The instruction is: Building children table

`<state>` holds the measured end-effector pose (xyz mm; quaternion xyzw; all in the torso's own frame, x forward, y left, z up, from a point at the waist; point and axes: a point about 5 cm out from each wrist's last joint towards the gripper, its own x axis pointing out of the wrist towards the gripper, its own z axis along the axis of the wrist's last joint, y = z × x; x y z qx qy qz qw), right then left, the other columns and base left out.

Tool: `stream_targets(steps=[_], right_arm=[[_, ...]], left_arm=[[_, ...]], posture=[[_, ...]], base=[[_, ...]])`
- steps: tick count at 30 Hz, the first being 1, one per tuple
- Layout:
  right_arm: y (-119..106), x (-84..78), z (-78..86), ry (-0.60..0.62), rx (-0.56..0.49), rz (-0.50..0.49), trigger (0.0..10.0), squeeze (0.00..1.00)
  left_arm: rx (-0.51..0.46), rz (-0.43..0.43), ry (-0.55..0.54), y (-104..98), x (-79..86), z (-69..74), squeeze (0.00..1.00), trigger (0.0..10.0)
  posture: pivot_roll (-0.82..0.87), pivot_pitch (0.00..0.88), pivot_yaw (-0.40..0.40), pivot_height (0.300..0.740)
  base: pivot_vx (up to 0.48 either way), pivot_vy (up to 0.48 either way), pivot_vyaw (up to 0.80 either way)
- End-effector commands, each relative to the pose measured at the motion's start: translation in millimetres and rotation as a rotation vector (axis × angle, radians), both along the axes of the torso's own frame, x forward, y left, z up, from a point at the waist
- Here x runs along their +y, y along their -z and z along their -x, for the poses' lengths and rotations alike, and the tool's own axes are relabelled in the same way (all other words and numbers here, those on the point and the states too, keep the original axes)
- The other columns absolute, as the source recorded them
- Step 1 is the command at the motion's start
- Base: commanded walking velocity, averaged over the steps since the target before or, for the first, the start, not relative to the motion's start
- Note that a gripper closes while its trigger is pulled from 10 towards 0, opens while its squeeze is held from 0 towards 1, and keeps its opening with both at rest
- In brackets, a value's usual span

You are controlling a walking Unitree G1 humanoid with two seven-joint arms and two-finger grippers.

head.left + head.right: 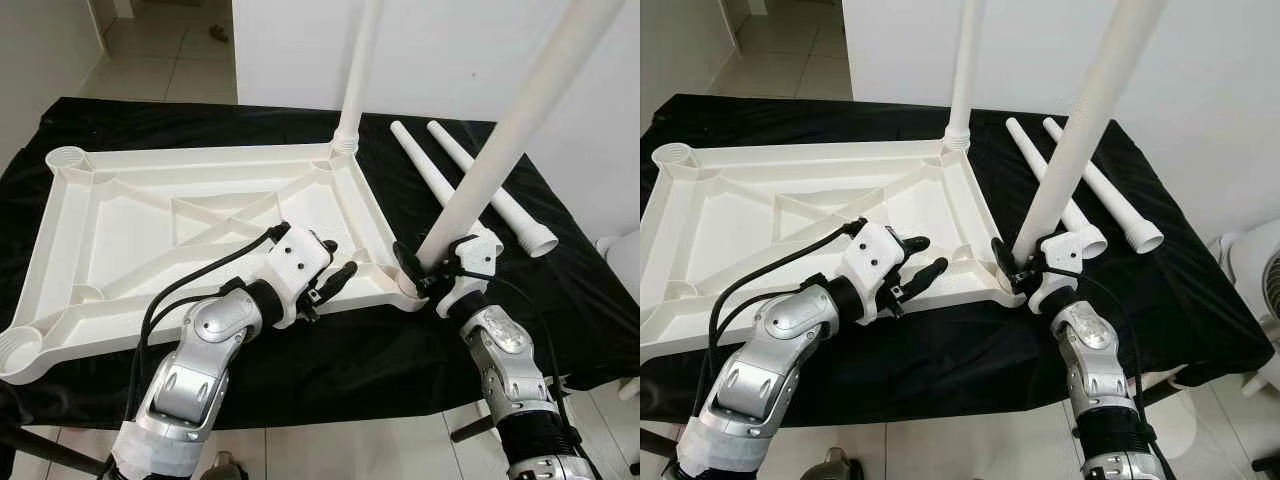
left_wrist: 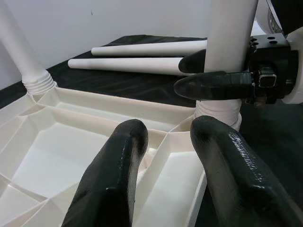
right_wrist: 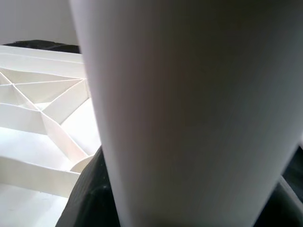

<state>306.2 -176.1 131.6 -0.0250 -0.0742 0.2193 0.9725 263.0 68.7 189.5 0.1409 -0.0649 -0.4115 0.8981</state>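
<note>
White plastic made up every part of the kit, set against a black cloth (image 1: 560, 300) over the table. Nearest the robot, the left tool (image 1: 335, 278) hovered above the near part of the upturned tabletop (image 1: 150, 235), its fingers parted and gripping nothing; it was held idle there, not pressing on the panel. Just beside it, at the near right corner, the right tool (image 1: 428, 268) was clamped around the base of a tilted leg (image 1: 520, 120), whose threaded end sat at the corner socket (image 1: 405, 292). The low grip probably gave control for seating or twisting the leg, which leaned and did not yet stand square. Further back, a second leg (image 1: 360, 70) stood upright in the far right corner socket, apparently already fitted. Beyond the tabletop's right edge, two spare legs (image 1: 470, 170) lay side by side on the cloth, within reach for the two left-hand sockets (image 1: 65, 157), which were open. No brand, label or writing could be read on any part.
</note>
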Motion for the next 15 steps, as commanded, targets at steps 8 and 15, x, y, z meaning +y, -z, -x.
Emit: stream_targets(steps=[8,15], right_arm=[[38.5,-6.6,6.2,0.054,0.222,-0.114,10.0,0.0],[38.3,-8.5,5.2,0.074,0.223,-0.129,10.0,0.0]], left_arm=[[-0.018,0.01,-0.013,-5.6,-1.4,0.8,0.0,10.0],[-0.02,0.01,-0.013,-6.6,-0.8,0.4,0.0,10.0]], posture=[[0.1,0.085,-0.064,0.74],[0.1,0.085,-0.061,0.74]], base=[[0.0,0.0,0.0],[0.0,0.0,0.0]])
